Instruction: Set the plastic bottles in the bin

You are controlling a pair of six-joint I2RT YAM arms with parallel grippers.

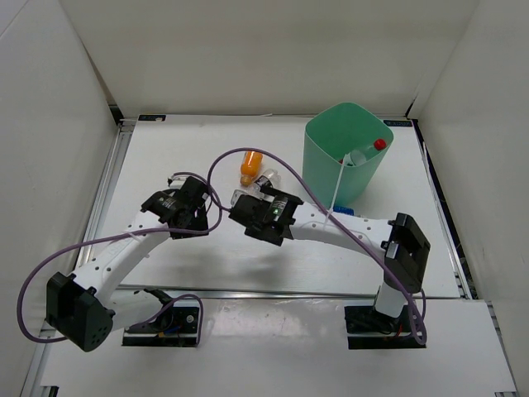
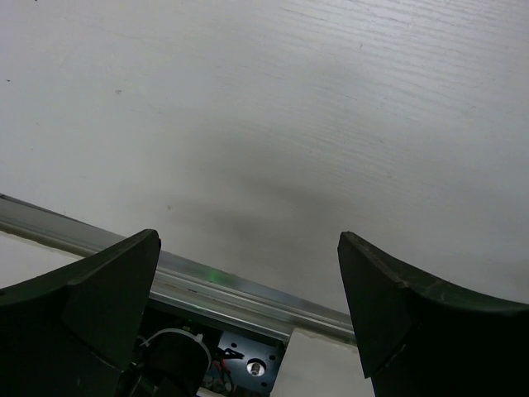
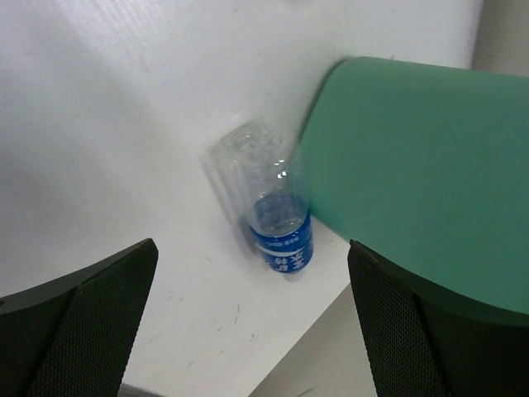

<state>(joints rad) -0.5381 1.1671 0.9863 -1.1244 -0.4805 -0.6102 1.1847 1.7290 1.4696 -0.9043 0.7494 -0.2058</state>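
Right wrist view: the right gripper (image 3: 252, 246) has its two dark fingers spread wide with nothing clamped between them. Just beyond the fingertips, a blue-labelled bottle (image 3: 281, 236) lies on the white table (image 3: 107, 124). It is clear-bodied and somewhat blurred. Its labelled end sits right at the mint-green wall of the bin (image 3: 413, 165), though whether the two touch I cannot tell. The bin's wall fills the right side of that view.

The left wrist view shows the left gripper (image 2: 248, 238) also spread wide and holding nothing. It hangs over bare tabletop, with a metal rail (image 2: 248, 289) along the table's near edge below it.

In the top external view, both arms reach in toward the middle of the table, with the right gripper just short of two bottles. One is an orange bottle (image 1: 250, 167), and a clear bottle (image 1: 266, 177) lies just beside it on its right (I cannot tell whether this is the one the wrist camera sees). Both are on the table to the left of the bin and outside it. The bin stands upright near the far right corner. Inside it, a red-capped bottle (image 1: 364, 154) leans against the inner wall, its cap near the rim.
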